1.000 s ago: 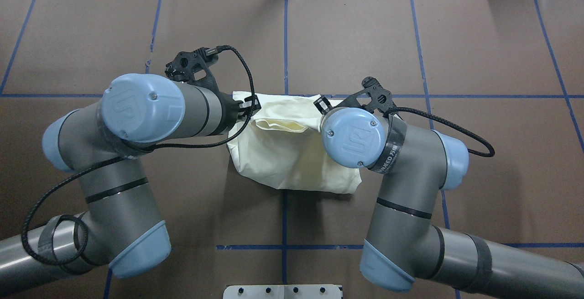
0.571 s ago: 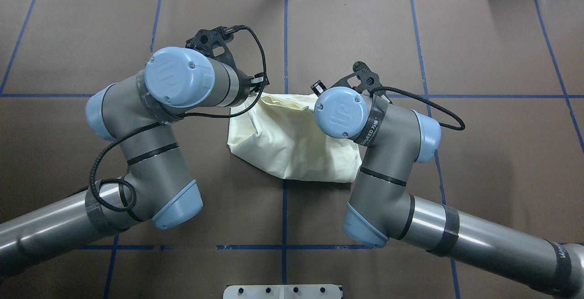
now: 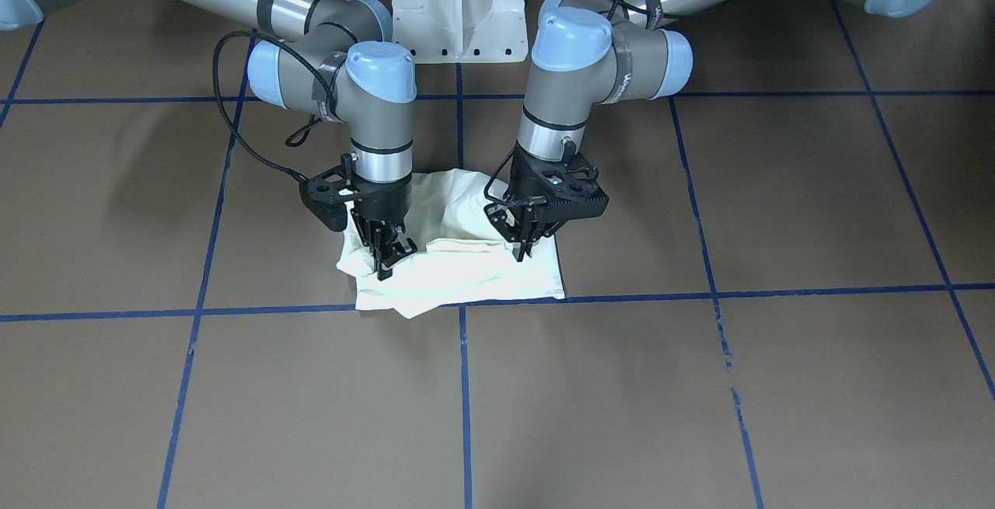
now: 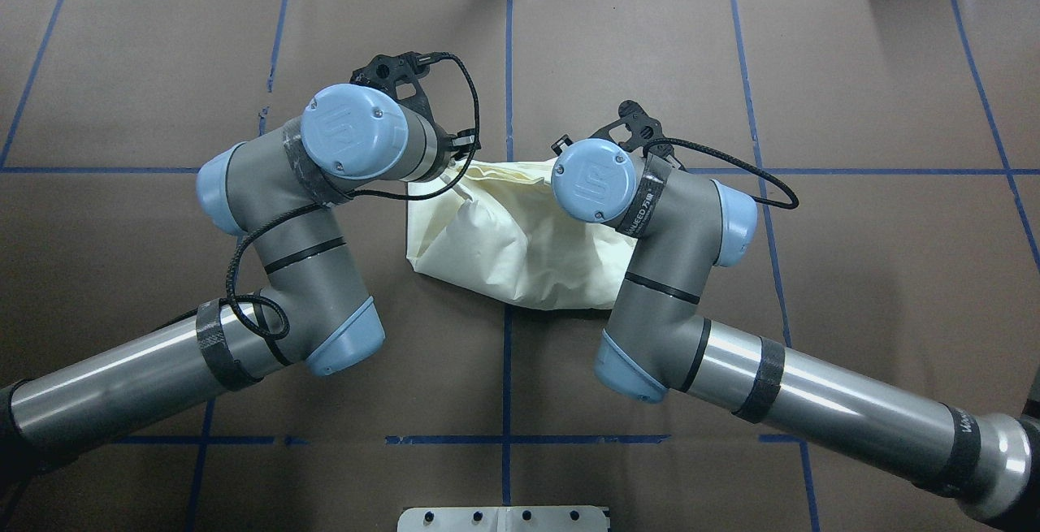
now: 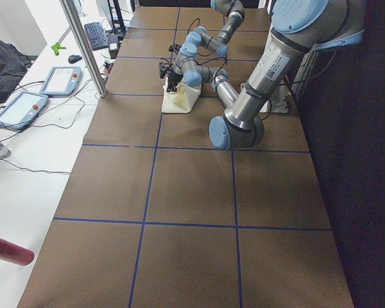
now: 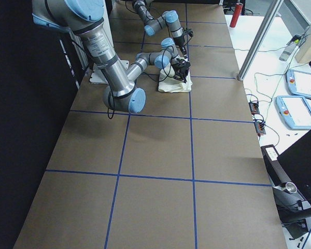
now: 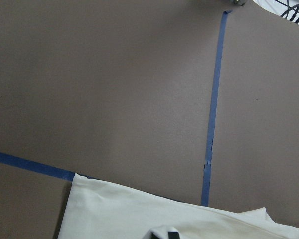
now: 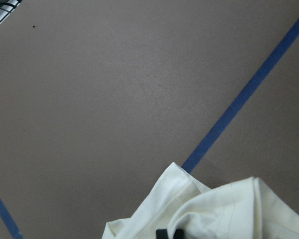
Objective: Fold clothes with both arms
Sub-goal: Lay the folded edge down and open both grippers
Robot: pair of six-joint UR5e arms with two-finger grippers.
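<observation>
Shirt (image 3: 466,272), plain cream-white cloth, lies bunched and partly doubled over on the table (image 3: 699,385), straight out from the white pedestal base (image 3: 456,4). The left gripper (image 3: 522,249) and right gripper (image 3: 386,260) point down, one to either side of the base's centre line, each clenched on a raised upper fold. The table is brown, gridded with blue tape (image 3: 699,291), and a white bench (image 5: 25,167) with two tablets (image 5: 22,106) runs along the side opposite the base; against one second earlier, both wrists stand farther from the base and the shirt's base-side hem has drawn away from it, leaving a shorter bundle.
</observation>
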